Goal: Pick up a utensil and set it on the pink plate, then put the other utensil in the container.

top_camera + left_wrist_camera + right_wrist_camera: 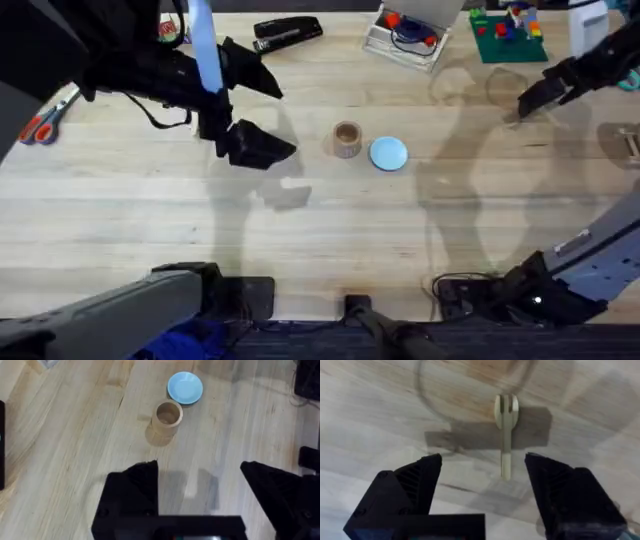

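A small pale wooden fork [505, 435], one utensil, lies flat on the table. My right gripper [482, 485] [528, 103] hovers open over the fork's handle, one finger on each side. The second utensil is out of view. The tan cylindrical container [346, 138] [166, 416] stands upright mid-table. My left gripper [275, 112] [200, 495] is open and empty, to the left of the container and apart from it.
A light-blue dish [388, 153] [185, 387] sits just right of the container. Along the far edge are a black stapler [287, 32], a clear box [405, 35] and green toy bricks [507, 28]. Scissors [40, 125] lie at the left.
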You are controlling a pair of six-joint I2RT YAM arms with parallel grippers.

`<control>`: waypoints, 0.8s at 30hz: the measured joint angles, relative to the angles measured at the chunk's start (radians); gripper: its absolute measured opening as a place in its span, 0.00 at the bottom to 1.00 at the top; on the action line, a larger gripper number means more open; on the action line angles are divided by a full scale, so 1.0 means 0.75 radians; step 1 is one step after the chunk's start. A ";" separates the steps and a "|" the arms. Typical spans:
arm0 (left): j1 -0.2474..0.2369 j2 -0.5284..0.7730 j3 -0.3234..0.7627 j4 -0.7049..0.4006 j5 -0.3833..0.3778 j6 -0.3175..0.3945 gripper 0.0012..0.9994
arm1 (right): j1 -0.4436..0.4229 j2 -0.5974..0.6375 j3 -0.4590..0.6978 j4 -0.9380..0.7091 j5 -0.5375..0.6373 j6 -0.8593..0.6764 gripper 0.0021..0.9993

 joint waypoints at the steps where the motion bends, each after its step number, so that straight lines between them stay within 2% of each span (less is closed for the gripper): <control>1: 0.000 0.000 0.000 0.000 0.000 0.000 1.00 | 0.003 0.012 0.000 0.009 0.000 -0.004 1.00; 13: 0.000 0.000 0.000 0.000 0.000 0.000 1.00 | 0.005 0.035 0.000 0.074 0.078 -0.013 0.99; 24: 0.000 0.001 0.000 0.000 0.000 0.000 1.00 | 0.003 0.046 0.000 0.098 0.058 -0.013 1.00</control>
